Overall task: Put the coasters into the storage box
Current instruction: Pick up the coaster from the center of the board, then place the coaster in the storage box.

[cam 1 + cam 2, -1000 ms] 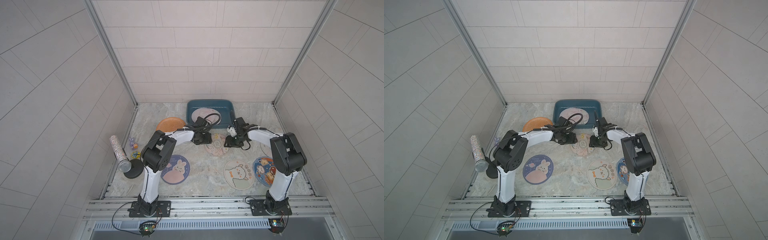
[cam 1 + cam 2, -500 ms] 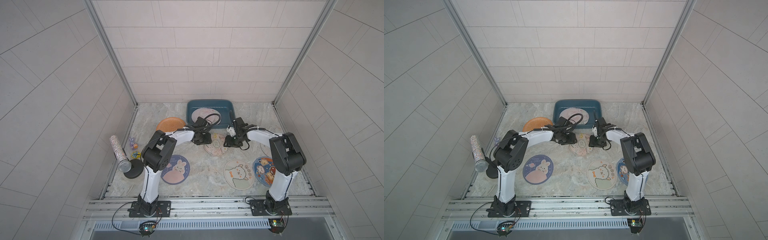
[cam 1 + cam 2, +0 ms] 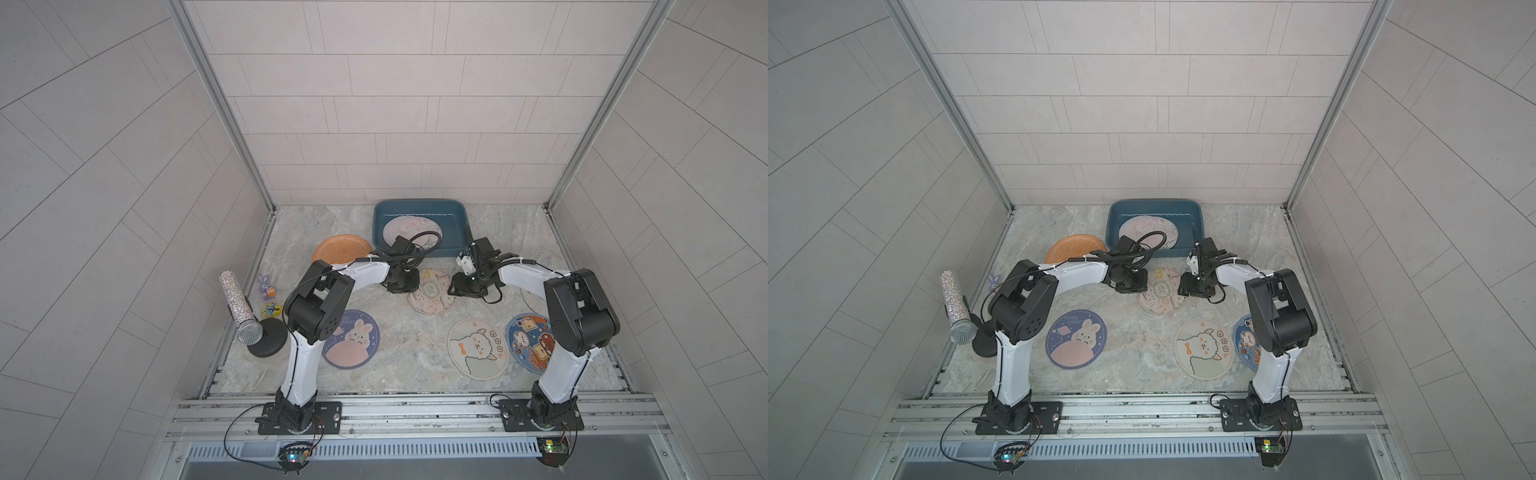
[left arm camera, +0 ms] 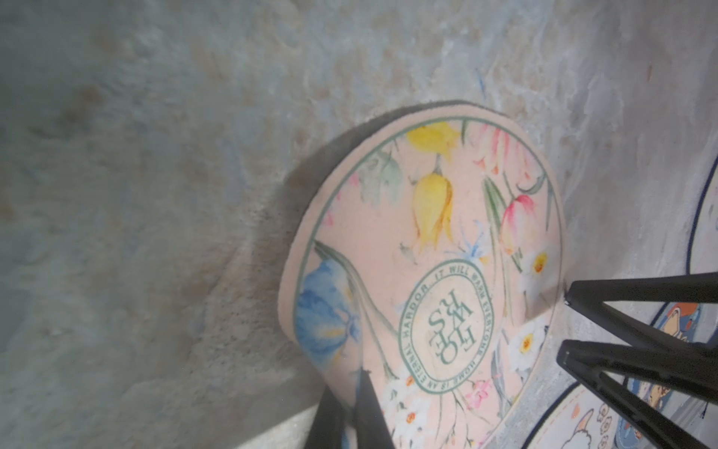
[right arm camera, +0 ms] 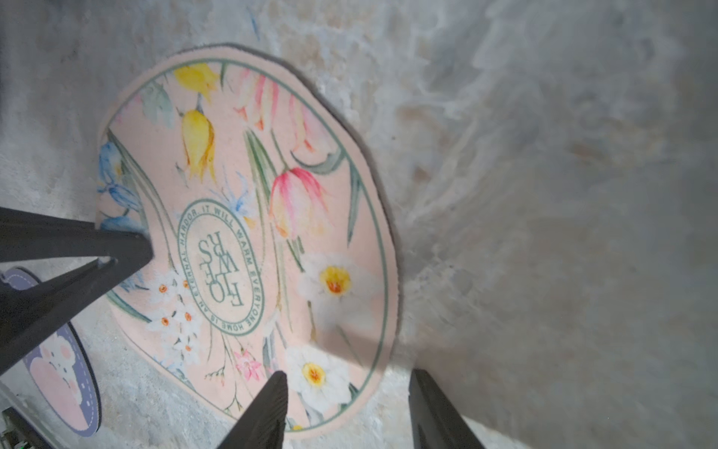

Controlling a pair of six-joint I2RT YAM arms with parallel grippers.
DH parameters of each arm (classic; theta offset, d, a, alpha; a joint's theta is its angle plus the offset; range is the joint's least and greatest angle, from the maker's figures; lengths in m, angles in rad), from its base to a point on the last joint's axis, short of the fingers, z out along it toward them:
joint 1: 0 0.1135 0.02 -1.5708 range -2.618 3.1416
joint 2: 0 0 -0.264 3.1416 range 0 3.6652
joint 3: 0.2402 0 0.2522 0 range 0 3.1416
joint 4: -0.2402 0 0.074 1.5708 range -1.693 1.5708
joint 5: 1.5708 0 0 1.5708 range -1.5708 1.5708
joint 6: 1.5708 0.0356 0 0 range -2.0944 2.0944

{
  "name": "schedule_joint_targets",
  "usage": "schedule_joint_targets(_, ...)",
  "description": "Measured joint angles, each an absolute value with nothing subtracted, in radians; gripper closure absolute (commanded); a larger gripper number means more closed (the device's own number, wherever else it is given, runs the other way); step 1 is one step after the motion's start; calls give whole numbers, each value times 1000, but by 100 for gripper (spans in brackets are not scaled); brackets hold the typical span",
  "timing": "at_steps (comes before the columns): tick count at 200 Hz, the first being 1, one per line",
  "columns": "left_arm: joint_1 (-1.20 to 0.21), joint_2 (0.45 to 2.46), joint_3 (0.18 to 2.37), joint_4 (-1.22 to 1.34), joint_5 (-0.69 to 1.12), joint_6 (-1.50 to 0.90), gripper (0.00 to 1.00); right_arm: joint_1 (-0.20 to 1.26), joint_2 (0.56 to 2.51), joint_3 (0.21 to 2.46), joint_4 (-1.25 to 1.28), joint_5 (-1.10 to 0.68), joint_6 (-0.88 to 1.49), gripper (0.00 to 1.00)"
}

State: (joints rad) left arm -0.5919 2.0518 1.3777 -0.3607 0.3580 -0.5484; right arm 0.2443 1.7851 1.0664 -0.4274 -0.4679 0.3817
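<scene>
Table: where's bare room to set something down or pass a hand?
Bare: the front middle between the bunny coaster and alpaca coaster; the far corner behind the orange coaster; the far corner right of the box. Crowded: around the floral coaster, with the left end effector shut on it and the right end effector open at its edge.

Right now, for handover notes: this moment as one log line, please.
left gripper: shut on floral coaster edge | right gripper: open, at opposite edge | storage box: pale coaster inside
</scene>
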Motion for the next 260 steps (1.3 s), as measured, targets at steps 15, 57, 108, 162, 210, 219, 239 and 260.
schedule_joint_targets(15,-593,2027,1378,-384,358,-541,100,221,1756,1041,-434,-476,386,38)
schedule_joint_targets(57,-592,1932,1446,-469,357,-495,100,180,1672,1000,-440,-508,393,35)
schedule_joint_targets(108,-582,1913,1669,-554,376,-423,100,171,1608,973,-448,-542,395,33)
schedule_joint_targets(162,-554,1943,1870,-574,422,-394,100,142,1564,970,-468,-561,397,32)
schedule_joint_targets(210,-510,2077,2072,-573,466,-393,100,125,1552,970,-484,-573,397,32)
schedule_joint_targets(219,-500,2109,2114,-575,475,-394,100,123,1551,970,-485,-574,397,32)
schedule_joint_targets(239,-476,2195,2231,-579,500,-396,100,123,1548,970,-491,-575,396,32)
schedule_joint_targets(260,-455,2281,2337,-577,522,-405,100,121,1546,970,-496,-575,396,32)
